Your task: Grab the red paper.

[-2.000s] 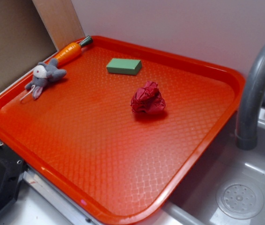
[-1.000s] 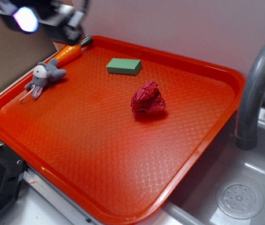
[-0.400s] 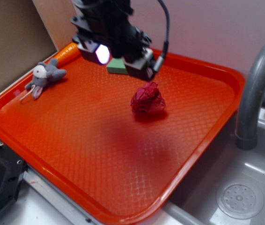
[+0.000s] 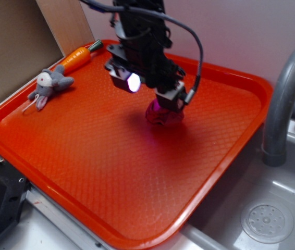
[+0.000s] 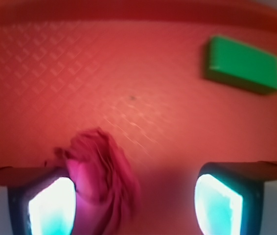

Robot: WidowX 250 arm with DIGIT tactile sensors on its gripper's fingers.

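Exterior view: the gripper (image 4: 164, 104) hangs at upper centre of the frame, directly over the red paper (image 4: 164, 115), whose crumpled lower part shows beneath the black housing. The paper rests on the orange-red tray (image 4: 111, 172), slightly right of the tray's centre. A toy carrot (image 4: 77, 57) lies at the tray's upper left corner, with a grey plush mouse (image 4: 49, 83) just below it along the left rim. A grey faucet (image 4: 285, 99) curves at the right edge, above a sink drain (image 4: 266, 223) at lower right.

Wrist view: the two fingers (image 5: 48, 203) appear at the lower left and lower right corners, spread wide apart, so the gripper (image 5: 133, 200) is released. The red paper (image 5: 102, 176) sits against the inner side of the lower-left finger, well apart from the other. The green block (image 5: 243, 63) lies at upper right on the tray (image 5: 80, 73).
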